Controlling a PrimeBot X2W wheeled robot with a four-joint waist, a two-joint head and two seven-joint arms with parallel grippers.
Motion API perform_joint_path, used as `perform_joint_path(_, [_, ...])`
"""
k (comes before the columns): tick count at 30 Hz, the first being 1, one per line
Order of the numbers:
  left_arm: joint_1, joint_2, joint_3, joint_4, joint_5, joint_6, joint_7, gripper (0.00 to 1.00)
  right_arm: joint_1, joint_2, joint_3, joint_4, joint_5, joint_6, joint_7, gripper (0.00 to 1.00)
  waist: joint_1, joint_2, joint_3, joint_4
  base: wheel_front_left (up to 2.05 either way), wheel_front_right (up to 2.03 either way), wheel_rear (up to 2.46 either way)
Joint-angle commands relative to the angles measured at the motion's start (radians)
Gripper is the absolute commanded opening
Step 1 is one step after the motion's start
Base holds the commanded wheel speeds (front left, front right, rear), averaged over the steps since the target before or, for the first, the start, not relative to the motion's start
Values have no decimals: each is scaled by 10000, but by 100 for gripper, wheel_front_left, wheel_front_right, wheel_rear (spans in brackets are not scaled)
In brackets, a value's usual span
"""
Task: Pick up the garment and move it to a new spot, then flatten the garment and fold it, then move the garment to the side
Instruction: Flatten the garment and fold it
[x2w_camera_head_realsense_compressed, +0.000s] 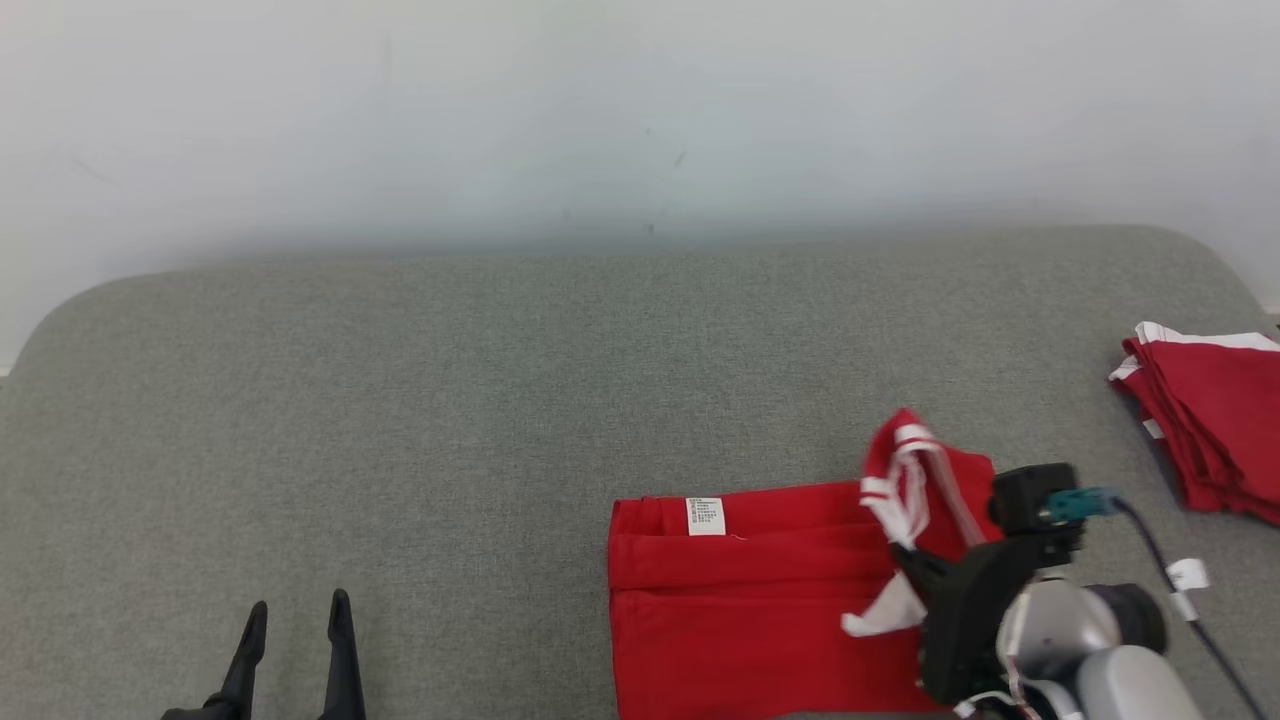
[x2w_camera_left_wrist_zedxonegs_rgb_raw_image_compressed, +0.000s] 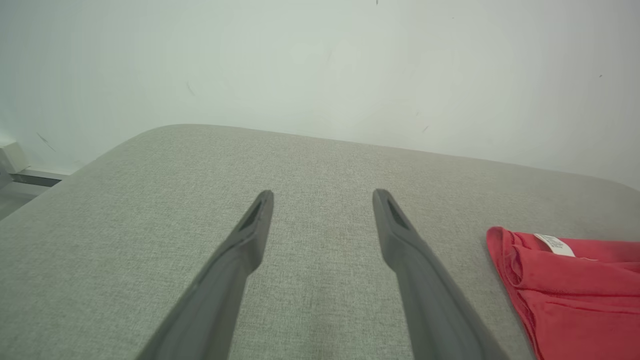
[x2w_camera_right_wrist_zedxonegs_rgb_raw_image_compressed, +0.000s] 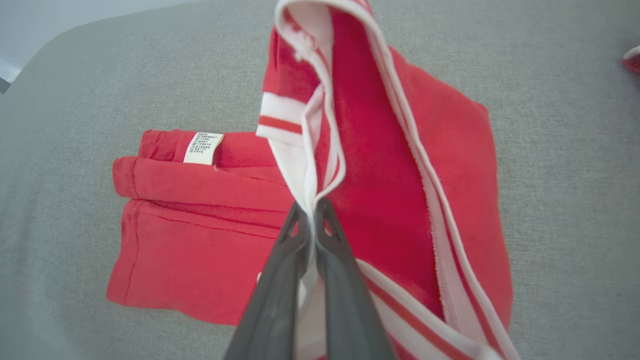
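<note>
The garment is red with white striped trim and a white label, lying at the front right of the grey surface. Its left part lies flat. My right gripper is shut on its white-trimmed edge and holds that end lifted over the flat part. In the right wrist view the pinched trim rises from between my right gripper's closed fingers. My left gripper stands open at the front left, apart from the garment, with nothing between its fingers. The left wrist view shows my left gripper open, the garment's corner to its right.
A stack of folded red clothes with white trim lies at the right edge of the grey padded surface. A pale wall stands behind. A dark cable runs from my right wrist.
</note>
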Motion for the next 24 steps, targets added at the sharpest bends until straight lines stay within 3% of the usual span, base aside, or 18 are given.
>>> perform_joint_path(1, [155,-41,0,-55,-22,55,-27,100,-158,151,310,229,195,-29,-128,0,1,0,-14,34,0,0,0])
perform_joint_path(11, [-96,-87,-319,-3,-93,40,-27,100,-963,629,2012,1701,785,-29,-661,0,1,0,188,674,0,0,0])
perform_joint_path(24, [-107,-138,-482,-166,-157,25,-27,100,-1802,738,3048,3184,1679,-28,-1451,0,1,0,594,1291,0,0,0])
